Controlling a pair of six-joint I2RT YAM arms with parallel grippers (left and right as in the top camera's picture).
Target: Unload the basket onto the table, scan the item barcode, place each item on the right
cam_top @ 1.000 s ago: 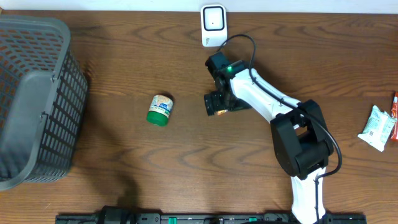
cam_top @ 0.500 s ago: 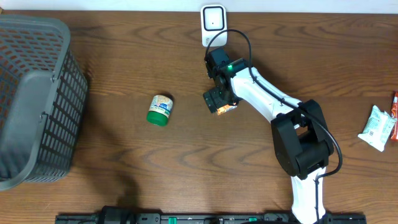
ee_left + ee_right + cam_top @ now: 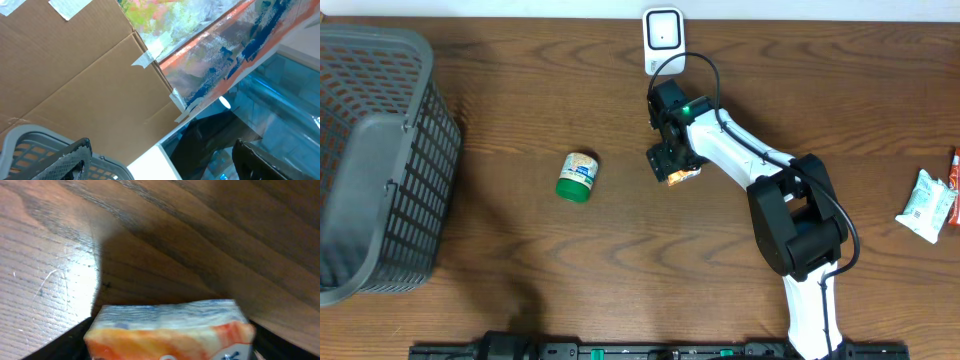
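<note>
The step in hand looked like the pick-up: getting hold of the item so that its barcode could be shown to the scanner (image 3: 663, 40). The right gripper (image 3: 672, 163) was down at the table (image 3: 520, 280) with the orange-and-white packet (image 3: 170, 325) sitting between its fingers (image 3: 67, 342). One dark finger stood at each side of the packet, right up against it in the wrist view. Whether they were already pressing on it or only flanking it could not be told, and no barcode showed on the face turned to that camera.

The scanner stood just beyond the fingertips, at the far edge of the table, near but apart from the packet. A green-lidded jar (image 3: 578, 177) lay well off to one side of the fingers, and a grey basket (image 3: 380, 150) farther off still.

The left gripper (image 3: 160, 162) was out of the overhead view. Its own camera showed its fingers wide apart with nothing between them, pointed up at a cardboard box (image 3: 90, 75), away from the table.

The next move probably called for a firm squeeze on the packet's two sides and a short lift. The wrist would then need to turn so that the printed code faced the scanner's window. As the code's side was not visible, some turning seemed likely before a read could be had.
</note>
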